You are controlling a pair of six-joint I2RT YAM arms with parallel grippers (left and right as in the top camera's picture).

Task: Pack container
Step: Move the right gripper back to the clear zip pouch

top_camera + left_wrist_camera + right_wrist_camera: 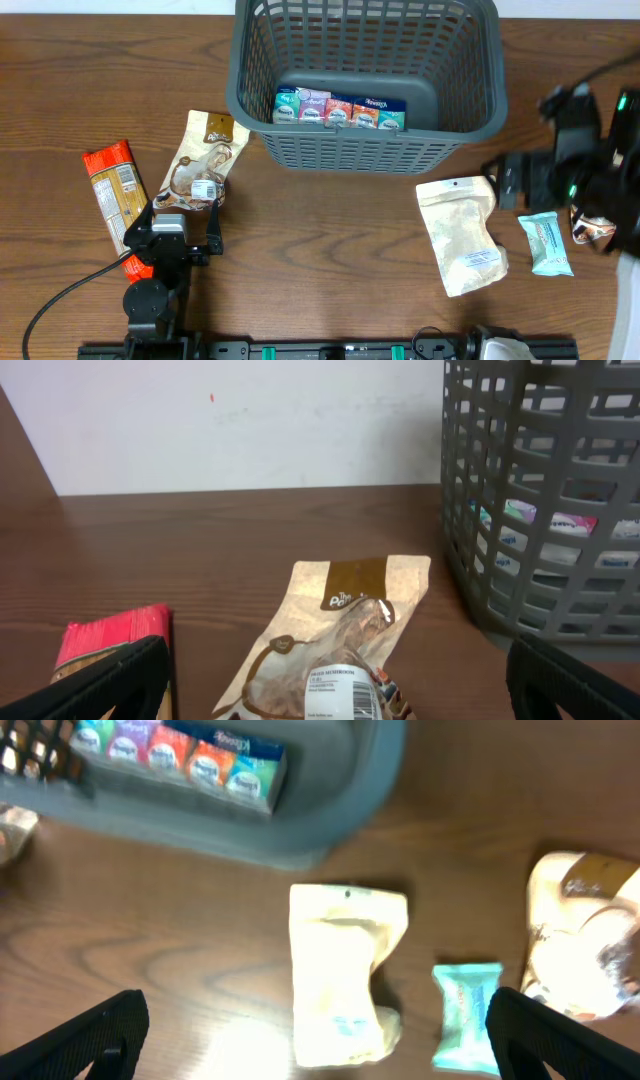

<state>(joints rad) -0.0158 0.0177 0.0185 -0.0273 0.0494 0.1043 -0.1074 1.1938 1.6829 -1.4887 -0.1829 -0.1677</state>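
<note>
The dark grey lattice basket (360, 150) stands at the back centre and holds a row of colourful small packs (340, 110). It also shows in the left wrist view (520, 510) and, blurred, in the right wrist view (300, 830). My left gripper (186, 212) is open and empty, low over the near end of a brown mushroom pouch (205, 160) (340, 650). My right gripper (505, 182) is open and empty, raised above a cream pouch (460, 232) (345, 970) and a teal packet (546, 243) (465, 1015).
A red snack packet (115, 190) (110, 640) lies left of the mushroom pouch, beside the left arm. Another brown-and-white packet (597, 232) (585, 935) lies partly under the right arm. A black cable (60, 295) runs across the front left.
</note>
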